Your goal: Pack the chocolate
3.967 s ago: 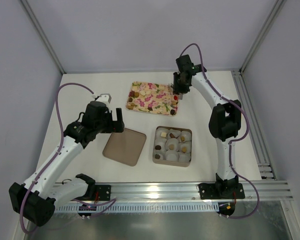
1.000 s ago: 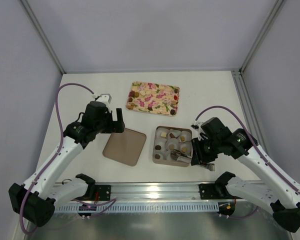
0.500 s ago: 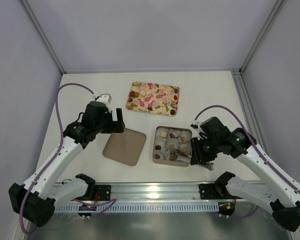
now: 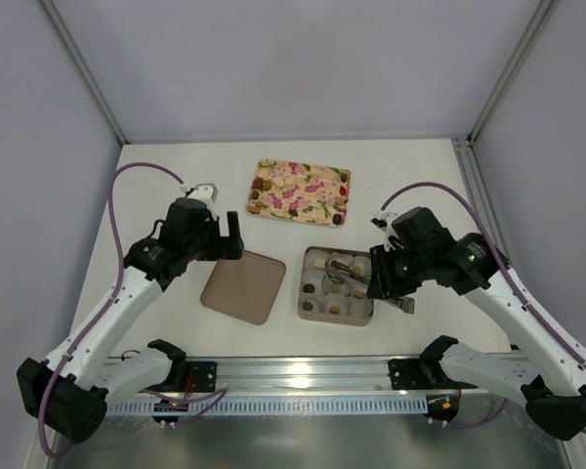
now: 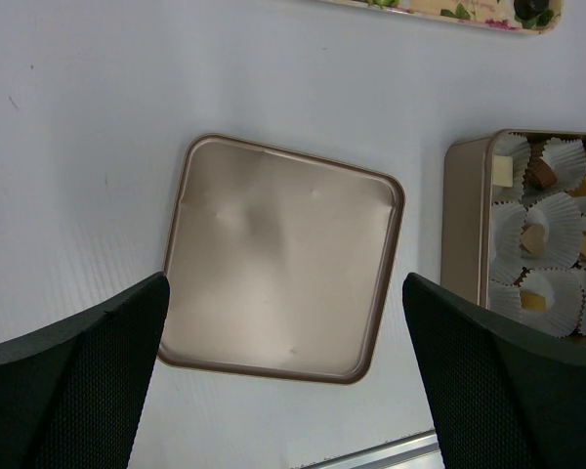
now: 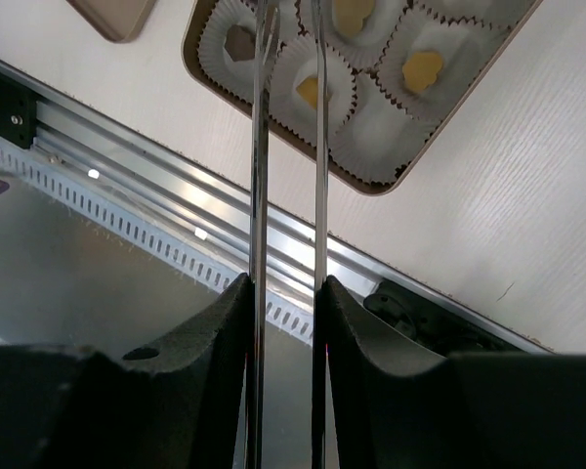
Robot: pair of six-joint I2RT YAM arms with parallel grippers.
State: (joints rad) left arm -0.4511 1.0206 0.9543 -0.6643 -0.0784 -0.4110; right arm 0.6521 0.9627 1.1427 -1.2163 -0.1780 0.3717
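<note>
So the layout makes sense once you look at it. The chocolate (image 4: 264, 192) that isn't packed yet sits on the floral tray (image 4: 317, 186) at the back of the counter (image 4: 176, 176). The gold box (image 5: 464, 225) with its white paper cups (image 6: 288, 68) is parked closer to the arms, so I'd guess the right arm can go tray to box without much reach. Several cups have a piece in them, like the golden pieces (image 6: 423, 66) and a dark piece (image 6: 239, 41), and others look empty. The lid (image 5: 283, 259) lies flat on the counter just beside the box, on its left. Probably kept out of the way until the filling is done.

The right fingers (image 6: 205, 337) are clenched on a pair of metal tongs (image 6: 259, 195). They press the 2 blades close together but not touching, and the tongs reach out over the cups in the box. Tongs make sense here, since the pieces are way smaller than the fingers. The tips run off the top edge of the wrist view and are too small from above, so I can't tell if a piece is pinched in them.

The left fingers (image 5: 78, 371) are spread wide, grasping nothing. They hang above the lid and frame it in the wrist view. My guess is that arm is parked there for the lid job.
</note>
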